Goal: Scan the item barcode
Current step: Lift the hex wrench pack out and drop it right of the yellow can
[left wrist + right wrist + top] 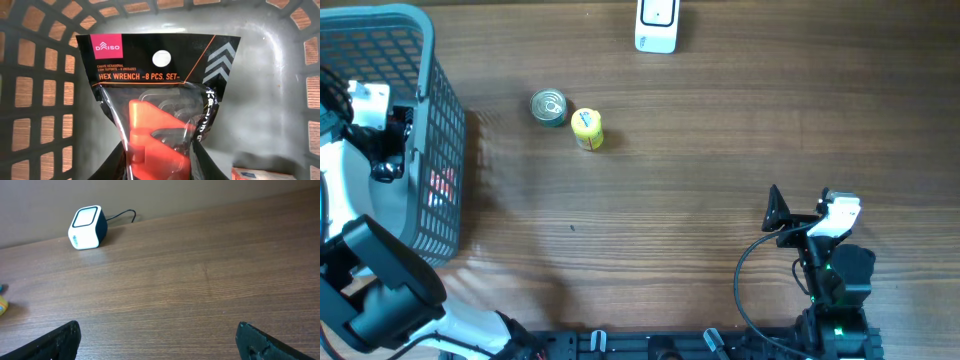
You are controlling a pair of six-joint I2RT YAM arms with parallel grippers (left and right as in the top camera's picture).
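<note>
Left pincer (386, 158): clamped shut on the hex wrench pack (159, 100), low inside the basket; its fingers show on both sides of the pack in the wrist view.
Hex wrench pack: upright in the grip, its printed front card facing the wrist camera. No barcode shows on this face.
Basket (280, 65): grey mesh walls close around the pincer on every side. An orange box (260, 173) lies on the floor just below it.
Tin can (549, 107) and yellow tub (587, 129): on the table beyond the basket wall, side by side, between the pincer and the scanner.
Scanner (656, 25): a white unit at the far table edge, well apart from the pincer.
Right pincer (782, 214): jaws wide apart and empty, farthest off across the table.
Risk: the glossy film could slide or twist in the grip. The card's wide top could catch the mesh rim on the lift out. The code, probably on the hidden back, could reach the scanner facing the wrong way.
</note>
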